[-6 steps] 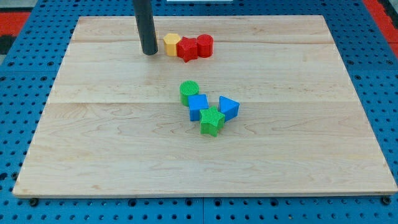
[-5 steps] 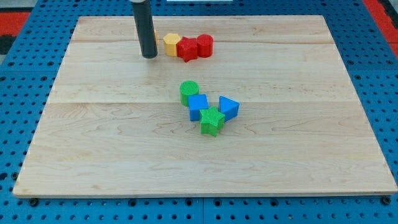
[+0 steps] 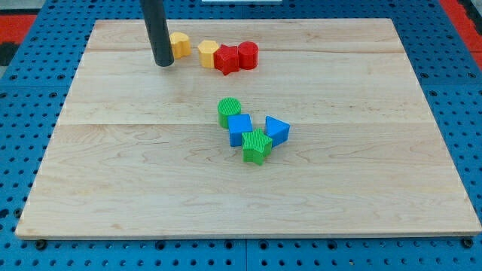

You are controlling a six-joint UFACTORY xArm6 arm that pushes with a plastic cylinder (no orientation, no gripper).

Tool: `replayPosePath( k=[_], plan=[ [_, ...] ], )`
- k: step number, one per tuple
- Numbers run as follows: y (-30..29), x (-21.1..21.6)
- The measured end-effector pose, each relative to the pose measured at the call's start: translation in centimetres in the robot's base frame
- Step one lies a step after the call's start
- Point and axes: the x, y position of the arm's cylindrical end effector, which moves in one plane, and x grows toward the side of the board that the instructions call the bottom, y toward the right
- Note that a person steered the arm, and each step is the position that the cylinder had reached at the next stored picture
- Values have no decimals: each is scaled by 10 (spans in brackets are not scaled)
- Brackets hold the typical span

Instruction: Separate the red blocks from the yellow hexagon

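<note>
The yellow hexagon [image 3: 208,53] sits near the view's top, touching a red star-shaped block [image 3: 226,59] on its right. A red cylinder [image 3: 248,54] touches that red block's right side. A second yellow block [image 3: 180,44], shape unclear, lies just left of the hexagon, apart from it. My tip [image 3: 163,63] rests on the board to the left of and slightly below this second yellow block, close to it, and well left of the hexagon and the red blocks.
A cluster sits mid-board: a green cylinder [image 3: 229,110], a blue cube [image 3: 240,129], a green star-shaped block [image 3: 257,145] and a blue triangle [image 3: 276,130]. The wooden board [image 3: 113,188] lies on a blue pegboard surround.
My tip has moved to the view's left, away from the hexagon. The second yellow block, hidden behind the rod before, now shows. The blocks have not visibly moved.
</note>
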Motion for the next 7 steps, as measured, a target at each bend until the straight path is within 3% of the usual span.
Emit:
replayPosePath(
  k=[3, 5, 7],
  plan=[
    [1, 5],
    [100, 4],
    [96, 4]
  ],
)
